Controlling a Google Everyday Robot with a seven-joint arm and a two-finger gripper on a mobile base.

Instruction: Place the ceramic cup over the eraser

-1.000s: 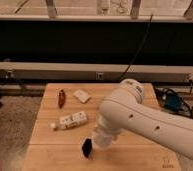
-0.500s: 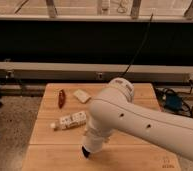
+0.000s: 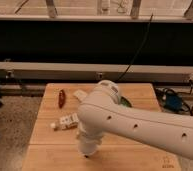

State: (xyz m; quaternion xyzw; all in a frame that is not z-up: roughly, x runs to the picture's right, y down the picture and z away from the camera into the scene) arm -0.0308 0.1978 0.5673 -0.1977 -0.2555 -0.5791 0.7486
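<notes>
My white arm (image 3: 135,122) reaches across the wooden table (image 3: 45,150) from the right and hides its middle. The gripper (image 3: 87,148) is at the arm's lower left end, well above the table's front part and pointing down. A small dark bit (image 3: 86,156) shows just under that end; I cannot tell whether it is the eraser. The ceramic cup does not show apart from the white arm, so it is hidden or out of view.
A white-capped bottle lies left of the arm. A red-brown object (image 3: 62,98) and a pale flat piece (image 3: 80,94) lie at the back left. A green bowl's edge (image 3: 126,103) peeks out behind the arm. A dark rail wall stands behind.
The arm has swung left and toward the table's front and covers more of the table. The dark block seen at its end before is now almost hidden under it.
</notes>
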